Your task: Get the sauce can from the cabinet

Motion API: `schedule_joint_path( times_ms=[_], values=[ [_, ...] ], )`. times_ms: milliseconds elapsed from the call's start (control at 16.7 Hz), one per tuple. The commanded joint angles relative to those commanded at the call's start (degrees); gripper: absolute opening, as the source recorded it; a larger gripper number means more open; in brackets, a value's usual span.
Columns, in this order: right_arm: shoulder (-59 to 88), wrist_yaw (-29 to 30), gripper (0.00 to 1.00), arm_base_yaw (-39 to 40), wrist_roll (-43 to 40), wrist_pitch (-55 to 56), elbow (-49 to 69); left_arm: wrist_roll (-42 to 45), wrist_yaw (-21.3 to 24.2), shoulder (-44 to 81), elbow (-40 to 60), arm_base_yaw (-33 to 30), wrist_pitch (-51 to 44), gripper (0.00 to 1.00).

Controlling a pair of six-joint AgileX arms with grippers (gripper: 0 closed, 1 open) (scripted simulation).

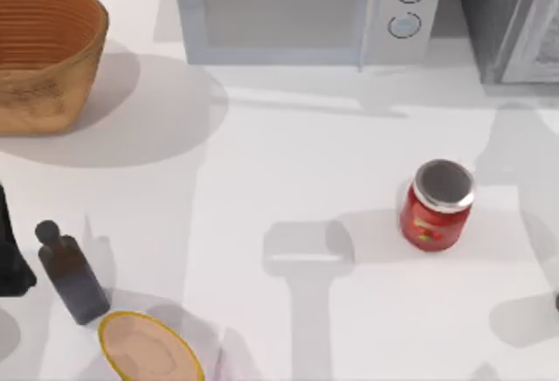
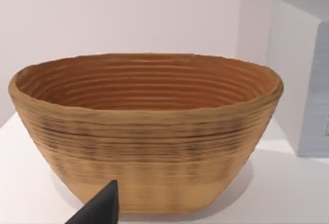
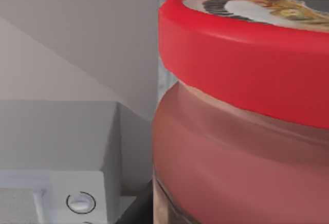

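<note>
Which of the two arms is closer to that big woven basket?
The left. Its gripper faces the basket from a short way off, at the table's left side. The right arm's camera is pressed up to the sauce can, over by the microwave.

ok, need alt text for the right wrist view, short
A red-rimmed sauce can looms very close, its top printed with a dark emblem and its red body below. Behind it stand a grey wall and the corner of the white microwave with one round knob.
</note>
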Motion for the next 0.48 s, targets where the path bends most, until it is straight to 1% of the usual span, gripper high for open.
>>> schedule_joint_path(
  times_ms=[240,360,480],
  values=[
    [-15.7,-5.6,0.00,-5.3,-0.3,9.1,-27.3,0.0,0.0,0.0,0.0,0.0,0.0,1.00],
    [-23.1,-8.2,0.00,-7.8,-0.4,13.4,-38.6,0.0,0.0,0.0,0.0,0.0,0.0,1.00],
    [-29.7,-10.6,0.00,-9.9,-0.5,17.2,-47.4,0.0,0.0,0.0,0.0,0.0,0.0,1.00]
  ],
)
